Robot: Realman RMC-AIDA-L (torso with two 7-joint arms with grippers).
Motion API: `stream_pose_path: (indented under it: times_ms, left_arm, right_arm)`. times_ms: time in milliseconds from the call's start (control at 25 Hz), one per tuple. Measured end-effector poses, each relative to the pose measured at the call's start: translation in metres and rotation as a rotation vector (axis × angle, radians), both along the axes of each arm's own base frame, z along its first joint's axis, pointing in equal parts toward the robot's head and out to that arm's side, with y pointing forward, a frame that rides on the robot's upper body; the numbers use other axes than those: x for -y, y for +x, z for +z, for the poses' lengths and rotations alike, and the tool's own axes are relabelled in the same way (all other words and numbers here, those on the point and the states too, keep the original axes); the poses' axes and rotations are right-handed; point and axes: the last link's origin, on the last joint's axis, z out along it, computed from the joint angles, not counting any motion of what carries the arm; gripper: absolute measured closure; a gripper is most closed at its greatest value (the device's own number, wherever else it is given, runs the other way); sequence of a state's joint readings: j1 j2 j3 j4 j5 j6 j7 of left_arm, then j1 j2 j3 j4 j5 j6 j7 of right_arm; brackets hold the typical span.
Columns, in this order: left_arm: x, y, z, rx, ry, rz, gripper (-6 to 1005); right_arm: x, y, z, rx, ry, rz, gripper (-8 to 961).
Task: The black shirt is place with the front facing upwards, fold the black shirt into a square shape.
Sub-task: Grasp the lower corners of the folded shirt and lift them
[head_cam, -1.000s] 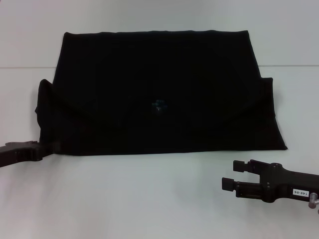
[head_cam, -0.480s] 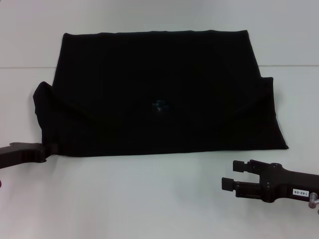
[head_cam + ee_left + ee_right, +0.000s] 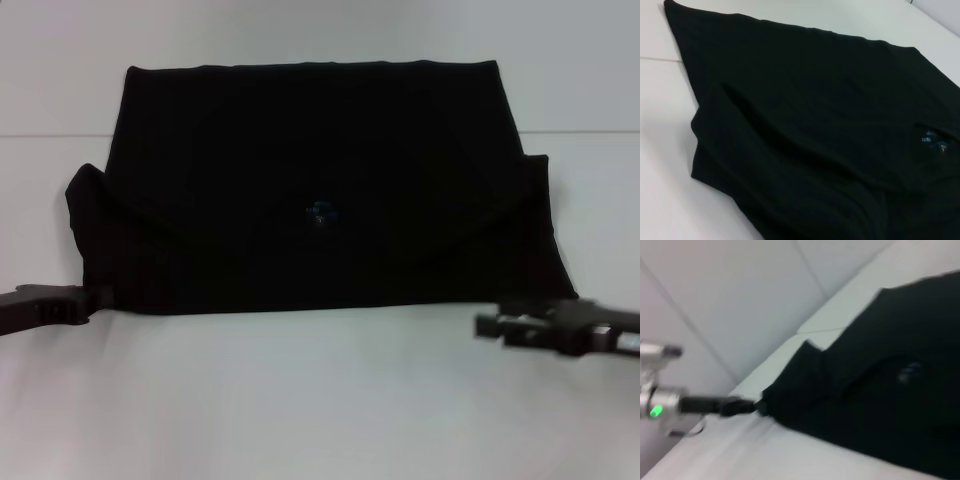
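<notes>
**Black shirt partly folded on the white table, one gripper at each near corner**

At the left, the left gripper (image 3: 95, 297) reaches in low over the table (image 3: 300, 400) and meets the near left corner of the black shirt (image 3: 320, 190). Its tips are at the cloth edge, and in the right wrist view the same gripper (image 3: 752, 407) looks closed on that corner, where the fabric rises a little from the surface. The left wrist view shows no fingers, only the shirt (image 3: 815, 125) from close: a soft, matte cotton with a long raised fold running across it and a thick, rounded edge at the corner.

In the middle, the shirt lies flat on the table as a wide dark shape, nearly a rectangle, with the far edge straight and the sleeves sticking out to the sides. A small blue neck label (image 3: 320, 212) sits near its centre; the left wrist view shows this label (image 3: 934, 145) more clearly, inside the neck opening. The table is smooth, white and plain, with a thin seam line behind the shirt.

At the right, the right gripper (image 3: 490, 326) hangs just beside the near right corner of the shirt, apart from the cloth. It is blurred, so I cannot tell how wide its fingers stand.
</notes>
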State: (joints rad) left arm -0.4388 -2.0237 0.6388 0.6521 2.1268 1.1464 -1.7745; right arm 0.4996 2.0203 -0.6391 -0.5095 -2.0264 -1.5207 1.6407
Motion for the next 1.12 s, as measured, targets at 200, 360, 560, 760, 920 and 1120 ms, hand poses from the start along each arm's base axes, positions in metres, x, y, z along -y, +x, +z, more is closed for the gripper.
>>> stream_pose_path:
  times_ms: [200, 360, 560, 760, 920, 1120]
  left_arm:
    - [0.001, -0.001, 0.005, 0.011, 0.003, -0.001, 997]
    - [0.001, -0.002, 0.007, 0.01, 0.005, 0.0, 997]
    - [0.001, -0.002, 0.009, 0.007, 0.004, -0.001, 996]
    - [0.001, -0.003, 0.01, 0.005, 0.002, -0.005, 996]
    - [0.002, -0.004, 0.011, 0.005, 0.001, -0.003, 996]
    - [0.002, -0.004, 0.011, 0.006, 0.001, -0.004, 996]
  right_arm:
    - [-0.026, -0.007, 0.052, 0.064, -0.059, -0.185, 52]
    - [-0.049, -0.018, 0.091, 0.205, -0.102, -0.35, 53]
    - [-0.072, -0.038, 0.107, 0.355, -0.093, -0.473, 55]
    - [-0.089, -0.047, 0.085, 0.471, -0.097, -0.461, 54]
    - [-0.096, -0.042, 0.064, 0.54, -0.092, -0.441, 55]
    - [-0.101, -0.034, 0.053, 0.589, -0.077, -0.434, 56]
